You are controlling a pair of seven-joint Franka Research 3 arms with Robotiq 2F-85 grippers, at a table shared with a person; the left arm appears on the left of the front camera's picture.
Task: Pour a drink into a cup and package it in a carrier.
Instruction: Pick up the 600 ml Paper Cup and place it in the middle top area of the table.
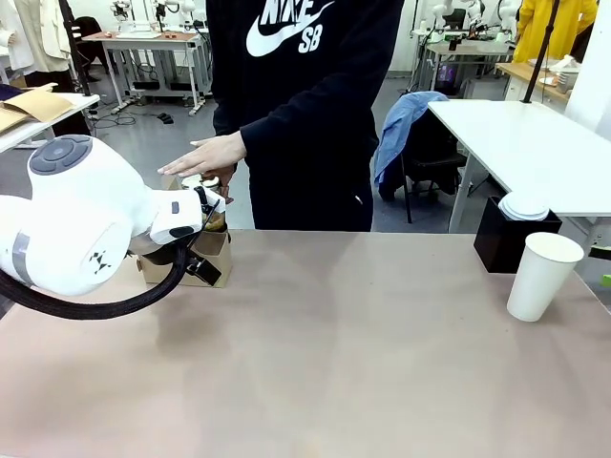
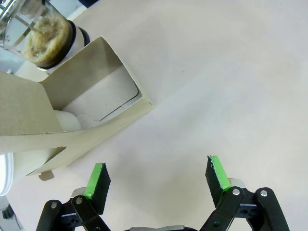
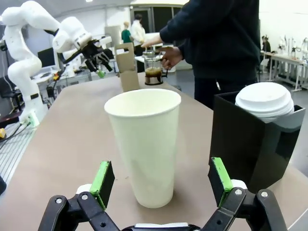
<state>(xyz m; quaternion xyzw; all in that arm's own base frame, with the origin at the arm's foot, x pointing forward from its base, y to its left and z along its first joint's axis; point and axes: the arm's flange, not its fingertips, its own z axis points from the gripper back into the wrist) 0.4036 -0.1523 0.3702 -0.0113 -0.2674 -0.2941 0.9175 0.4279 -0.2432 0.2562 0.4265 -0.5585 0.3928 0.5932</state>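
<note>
White print on the chest of the person's black sweatshirt reads "NIKE", its top cut by the picture's edge, with a swoosh mark and "SB" beneath. No other text is legible.

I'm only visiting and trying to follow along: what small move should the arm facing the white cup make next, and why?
Probably ease the right gripper forward until its open jaws flank the cup, ready to close. The cup stands upright and lidless just ahead, centred between the jaws. Nothing is held, and the drink is farther off in the person's hand.
</note>
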